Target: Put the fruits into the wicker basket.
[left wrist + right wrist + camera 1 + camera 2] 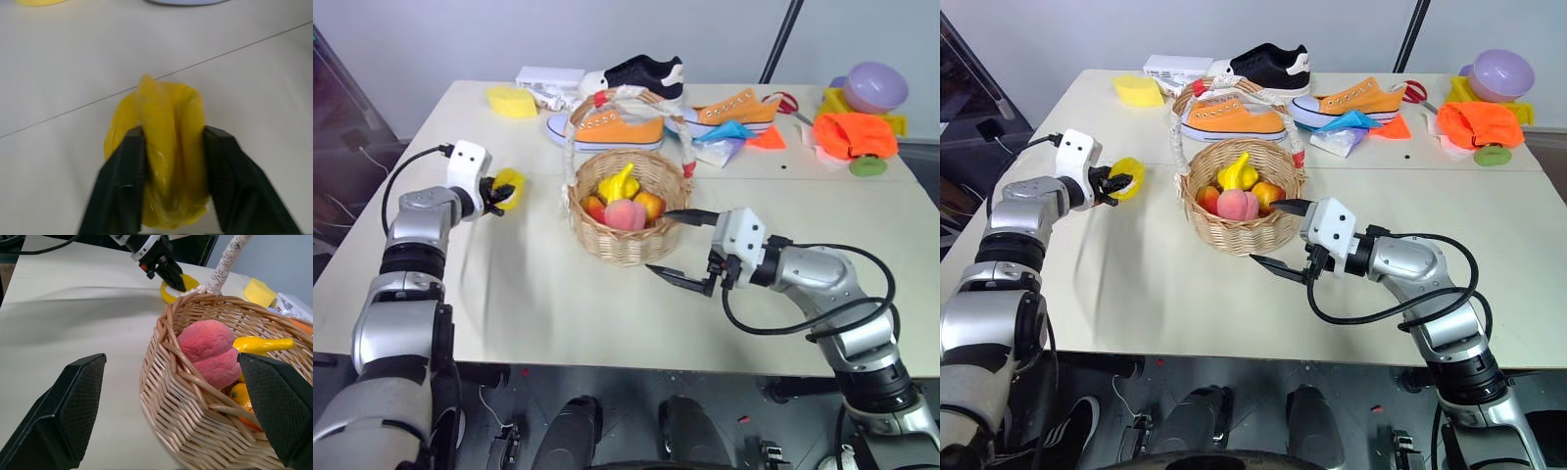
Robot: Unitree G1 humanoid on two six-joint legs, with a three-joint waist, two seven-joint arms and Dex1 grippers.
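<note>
The left gripper (171, 161) is clamped on a yellow fruit (164, 147), one black finger on each flank, the soft ridged body bulging up between them; the hold sits across the fruit's middle, which looks the sensible place since it is lumpy and would likely squirm out of a pinch near an end. In the head views this fruit (509, 186) is out to the left of the basket (626, 230) and apart from it, but whether it has left the tabletop (509, 294) I cannot tell. The basket stands near the centre of the table with its tall wrapped handle (597, 108) arching over it, and it already holds a peach (625, 215), a banana (619, 184) and two apples (649, 205), so the yellow fruit seems to be the last one outside. The right gripper (680, 250) hangs just beside the basket's near right wall with its jaws spread wide and nothing between them; the right wrist view looks across the rim at the peach. Placed there it may be meant to steady the basket, or it is simply parked out of the way. For the left arm, the next step is probably a release onto the table, to the left of the basket. Behind the basket lie shoes (607, 127), a yellow block (512, 101) and a purple bowl (874, 86), none of them part of this job.
</note>
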